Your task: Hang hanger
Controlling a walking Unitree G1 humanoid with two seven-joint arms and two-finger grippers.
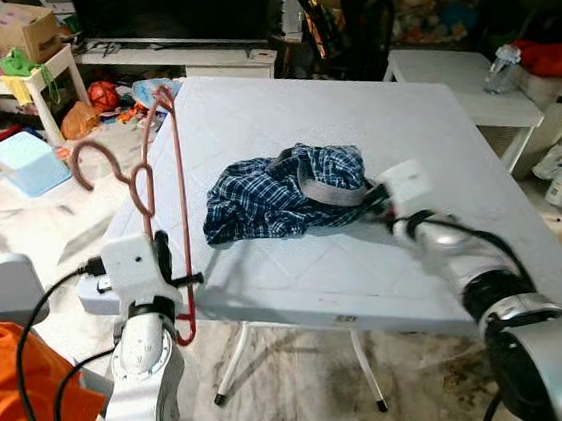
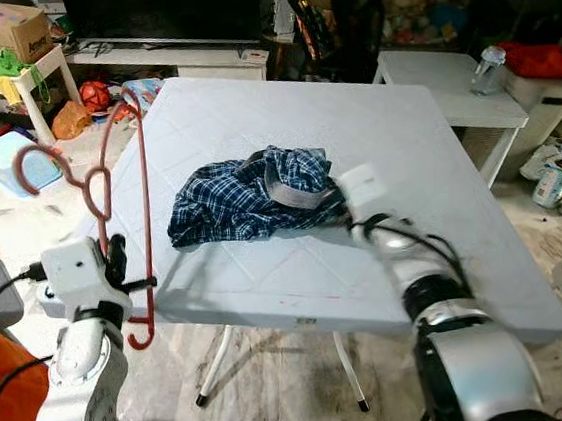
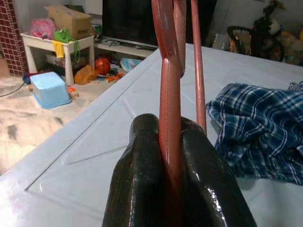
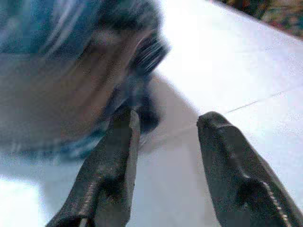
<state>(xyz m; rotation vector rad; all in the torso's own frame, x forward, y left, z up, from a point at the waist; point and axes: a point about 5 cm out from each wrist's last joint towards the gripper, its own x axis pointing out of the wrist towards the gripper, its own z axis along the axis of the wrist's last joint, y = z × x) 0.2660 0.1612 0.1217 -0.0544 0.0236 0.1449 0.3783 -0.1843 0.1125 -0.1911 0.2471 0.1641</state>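
Note:
A red-brown hanger [image 1: 178,171] stands upright at the front left edge of the white table [image 1: 279,100], its hook [image 1: 90,158] pointing away from the table. My left gripper [image 1: 174,274] is shut on the hanger's lower part; in the left wrist view the two black fingers [image 3: 142,156] clamp the hanger's bar [image 3: 169,75]. A crumpled blue plaid shirt [image 1: 270,200] lies mid-table. My right gripper [image 1: 376,201] is at the shirt's right edge, low over the tabletop. In the right wrist view it [image 4: 168,125] stands open, with the blurred shirt [image 4: 71,71] just ahead of one finger.
A light blue bin [image 1: 27,162] and toys lie on the floor to the left. Behind them stand a white side table [image 1: 6,77] with a cardboard box and a TV stand [image 1: 194,54]. Another white table [image 1: 457,71] stands at the back right. Orange cloth [image 1: 7,380] lies by my left arm.

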